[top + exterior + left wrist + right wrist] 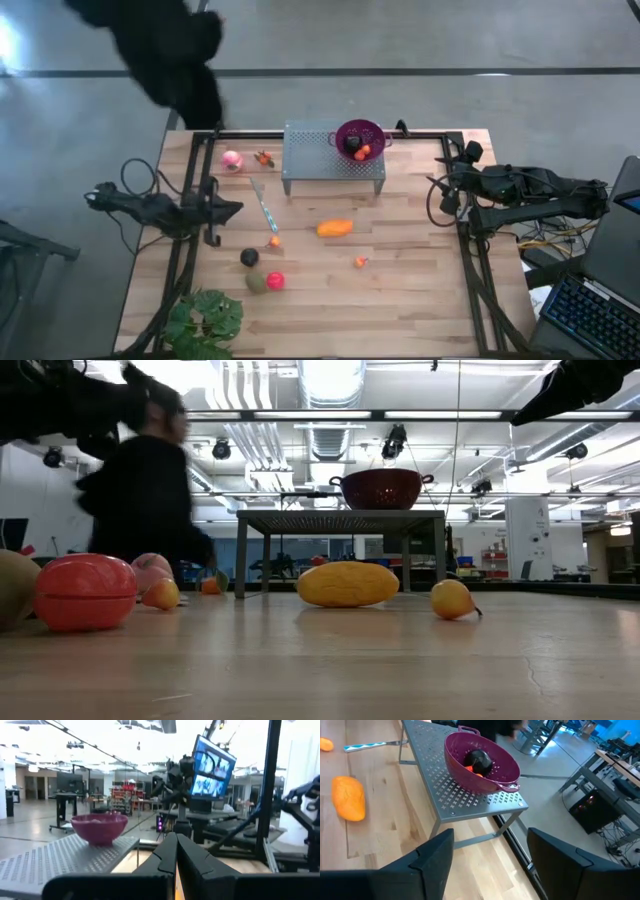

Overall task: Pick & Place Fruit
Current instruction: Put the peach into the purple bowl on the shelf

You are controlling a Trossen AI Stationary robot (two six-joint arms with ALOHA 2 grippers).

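The elongated orange piece (335, 228) lies smooth on the wooden table (420, 290), long axis across it, well apart from both grippers. The right gripper (490, 855) hovers empty with jaws apart near the perforated metal stand (465, 795), holding nothing. The left gripper (175, 852) moves with jaws together.

L gripper (175, 865) jaws shut at left edge; R gripper (490, 860) jaws apart, right edge.
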